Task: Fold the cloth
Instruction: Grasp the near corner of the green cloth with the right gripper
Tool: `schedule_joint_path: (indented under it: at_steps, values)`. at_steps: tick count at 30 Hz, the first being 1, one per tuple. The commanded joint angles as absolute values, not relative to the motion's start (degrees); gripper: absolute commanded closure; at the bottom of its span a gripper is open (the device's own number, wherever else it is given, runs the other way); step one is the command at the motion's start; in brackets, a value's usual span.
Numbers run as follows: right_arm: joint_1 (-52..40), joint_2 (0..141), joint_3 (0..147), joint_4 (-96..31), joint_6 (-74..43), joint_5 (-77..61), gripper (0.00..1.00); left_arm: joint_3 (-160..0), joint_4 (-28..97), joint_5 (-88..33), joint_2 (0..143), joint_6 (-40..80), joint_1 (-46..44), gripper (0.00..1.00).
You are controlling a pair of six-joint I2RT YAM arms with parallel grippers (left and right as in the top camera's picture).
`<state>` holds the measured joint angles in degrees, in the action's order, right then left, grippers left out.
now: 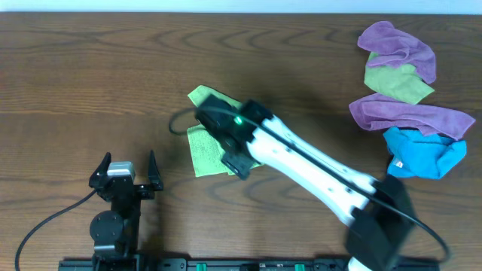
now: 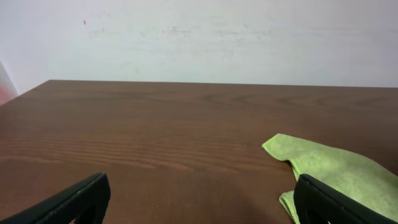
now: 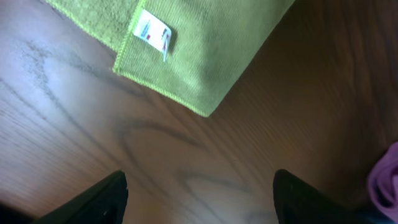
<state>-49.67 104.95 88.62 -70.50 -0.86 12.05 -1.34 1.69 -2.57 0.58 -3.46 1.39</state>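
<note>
At the left, left claw (image 1: pixel 126 168) near the front edge of the bench (image 1: pixel 90 75), spread fully, holding nothing. Toward the middle, the cloth (image 1: pixel 203 150) flat on the wood, seemingly doubled over in part, half hidden under the right arm (image 1: pixel 316 162). Looks light, limp and slightly grippy; probably best pinched at a free corner or at the hem near the white tag (image 3: pixel 152 31). Right claw (image 3: pixel 199 202) just off that corner, jaws well apart, empty. Far right, purple cloths (image 1: pixel 399 49), olive-green cloth (image 1: pixel 398 83) and blue cloth (image 1: pixel 422 154) heaped well apart, likely no obstacle.
</note>
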Motion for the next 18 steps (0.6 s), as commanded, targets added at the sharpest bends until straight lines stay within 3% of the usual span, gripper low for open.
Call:
schedule_joint_path:
  at_steps: [1,5,13,18]
  values:
    - [-50.24,100.64,80.53,-65.87,-2.35,14.50,0.24,-0.27,4.43,-0.91,0.27,-4.29,1.58,0.05]
    - [-51.16,100.68,74.30,-58.39,-2.28,10.50,0.34,-0.27,4.40,-0.91,0.27,-4.29,1.58,0.04]
    - [-57.19,102.13,71.99,-47.79,0.86,10.68,0.31,-0.27,4.40,-0.89,0.27,-4.29,1.58,0.05]
    - [-59.18,106.08,71.99,-45.45,0.93,16.16,0.37,-0.27,4.43,-0.91,0.27,-4.29,1.58,0.05]
